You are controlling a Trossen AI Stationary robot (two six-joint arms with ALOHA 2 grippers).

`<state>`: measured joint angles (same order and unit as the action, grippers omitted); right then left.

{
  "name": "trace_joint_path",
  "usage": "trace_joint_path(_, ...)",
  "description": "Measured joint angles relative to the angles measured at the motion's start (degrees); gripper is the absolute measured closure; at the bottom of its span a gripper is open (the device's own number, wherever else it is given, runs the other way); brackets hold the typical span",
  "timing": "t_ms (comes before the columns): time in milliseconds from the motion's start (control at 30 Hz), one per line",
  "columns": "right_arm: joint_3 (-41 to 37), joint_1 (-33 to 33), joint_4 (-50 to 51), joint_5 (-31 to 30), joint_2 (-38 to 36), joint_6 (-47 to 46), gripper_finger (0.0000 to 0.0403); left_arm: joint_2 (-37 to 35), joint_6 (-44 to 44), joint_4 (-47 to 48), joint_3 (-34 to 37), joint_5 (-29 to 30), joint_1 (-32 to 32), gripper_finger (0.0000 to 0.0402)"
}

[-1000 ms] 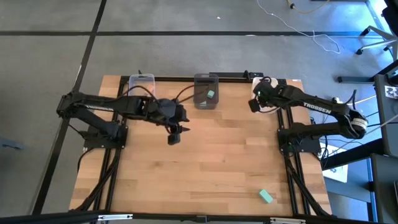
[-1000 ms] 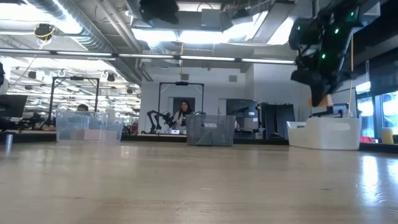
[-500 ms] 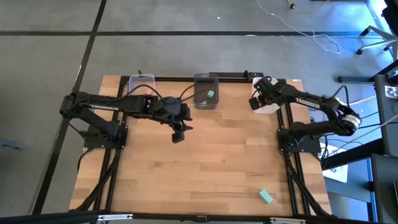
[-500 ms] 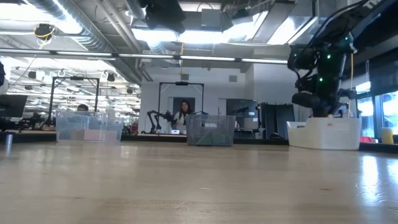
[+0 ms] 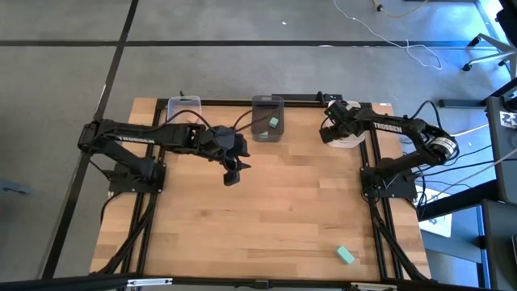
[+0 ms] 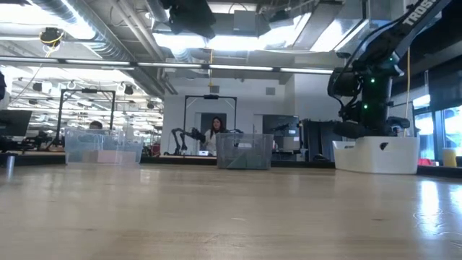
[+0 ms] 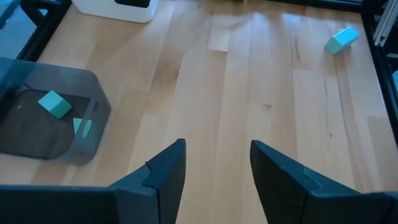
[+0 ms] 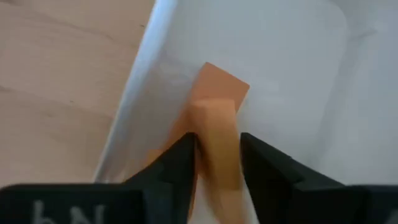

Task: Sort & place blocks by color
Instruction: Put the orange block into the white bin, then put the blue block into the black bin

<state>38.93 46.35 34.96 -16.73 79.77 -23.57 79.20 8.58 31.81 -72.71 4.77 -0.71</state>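
Observation:
An orange block stands between the fingers of my right gripper, which reaches down into the white bin at the table's far right and is opening to let it go. Over the table's middle left, my left gripper hangs open with nothing between its fingers. A teal block lies flat on the table near the near right corner, also seen as the teal block in the left wrist view. Two teal blocks lie in the grey bin. My right gripper has the orange block between its two fingers, on the block's two opposite sides. The fingers come from above, pointing steeply down. The block hangs inside the white bin, close to its wall, and shows blurred.
A clear bin stands at the far left, the grey bin at the far middle and the white bin at the far right. Bare wood spreads between the arms. A person shows in the room beyond.
My right gripper has sunk from well above the white bin down to its rim, tipping to point more steeply down. The left arm has kept about still.

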Motion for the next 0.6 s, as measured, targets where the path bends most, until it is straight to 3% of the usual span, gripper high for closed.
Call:
trace_joint_path(300, 2.83, -0.03, 1.59, 1.84, -2.91, 0.02, 0.0247, 0.0, -0.02, 0.01, 0.0, 0.0, 0.0, 0.0232)
trace_joint_path(600, 11.57, -3.83, 10.96, 1.43, -17.18, 3.53, 0.0247, 0.0, 0.24, 0.33, 0.0, 0.01, -0.43, 0.0232)
